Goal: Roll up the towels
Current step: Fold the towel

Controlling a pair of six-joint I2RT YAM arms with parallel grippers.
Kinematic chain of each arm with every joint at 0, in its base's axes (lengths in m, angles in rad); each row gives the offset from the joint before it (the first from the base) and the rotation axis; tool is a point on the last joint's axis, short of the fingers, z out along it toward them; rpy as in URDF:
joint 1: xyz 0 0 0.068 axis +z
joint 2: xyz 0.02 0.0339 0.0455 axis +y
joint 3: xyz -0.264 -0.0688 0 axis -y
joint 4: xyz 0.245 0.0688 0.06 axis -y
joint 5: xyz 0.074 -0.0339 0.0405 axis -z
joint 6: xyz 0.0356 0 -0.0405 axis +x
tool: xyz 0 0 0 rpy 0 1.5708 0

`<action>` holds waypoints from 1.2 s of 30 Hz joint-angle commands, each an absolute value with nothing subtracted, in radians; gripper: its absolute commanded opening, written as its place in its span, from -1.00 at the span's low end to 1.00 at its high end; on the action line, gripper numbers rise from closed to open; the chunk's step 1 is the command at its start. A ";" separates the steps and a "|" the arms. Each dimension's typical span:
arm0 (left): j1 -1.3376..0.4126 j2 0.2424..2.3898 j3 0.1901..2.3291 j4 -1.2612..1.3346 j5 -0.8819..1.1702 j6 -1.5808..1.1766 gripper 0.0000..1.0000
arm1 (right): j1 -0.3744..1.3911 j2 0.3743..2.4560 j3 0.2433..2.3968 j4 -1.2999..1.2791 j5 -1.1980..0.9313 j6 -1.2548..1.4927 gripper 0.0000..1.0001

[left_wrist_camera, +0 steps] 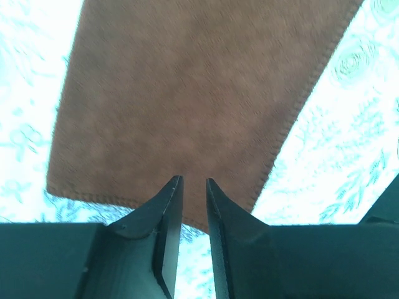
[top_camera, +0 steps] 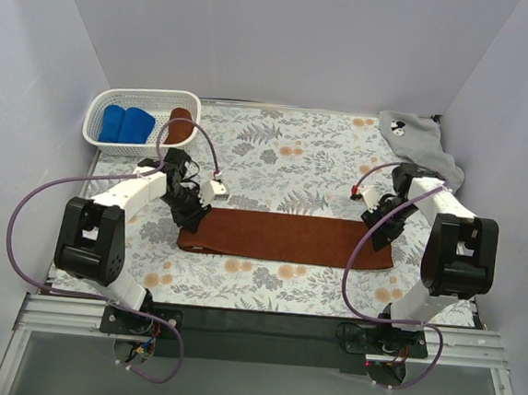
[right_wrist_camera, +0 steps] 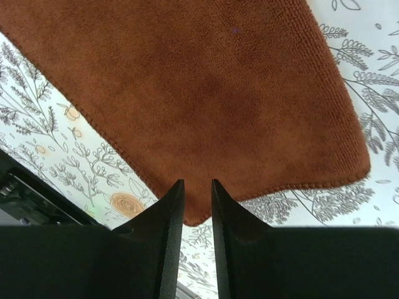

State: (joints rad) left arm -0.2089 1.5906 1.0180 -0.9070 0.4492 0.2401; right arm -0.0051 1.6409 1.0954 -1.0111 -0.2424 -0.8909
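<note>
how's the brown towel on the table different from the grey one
The brown towel is rust-coloured and plain; the grey towel is pale, with a small black-and-white mark.
The brown towel lies flat as a long, narrow strip; the grey towel is a crumpled heap.
The brown towel is mid-table; the grey towel sits in the far right corner.
Both are unrolled and outside the basket.

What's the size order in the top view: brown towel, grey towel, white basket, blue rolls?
1. rust-brown towel, spread flat
2. white basket, farther from the camera, so a close second
3. grey towel, crumpled
4. blue rolled towels, inside the basket
</note>
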 commanded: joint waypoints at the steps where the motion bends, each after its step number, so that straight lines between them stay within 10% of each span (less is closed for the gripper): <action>1: -0.212 1.526 0.971 -0.902 0.420 0.225 -0.62 | -0.008 1.661 1.077 -0.977 -0.249 -0.825 -0.49; 23: -0.213 1.750 1.065 -0.784 0.403 0.055 -0.84 | -0.009 1.951 1.414 -0.755 -0.026 -0.580 -0.47; 36: -0.212 1.566 1.049 -0.770 0.448 -0.046 -0.42 | -0.097 1.939 1.503 -0.853 -0.112 -0.454 -0.21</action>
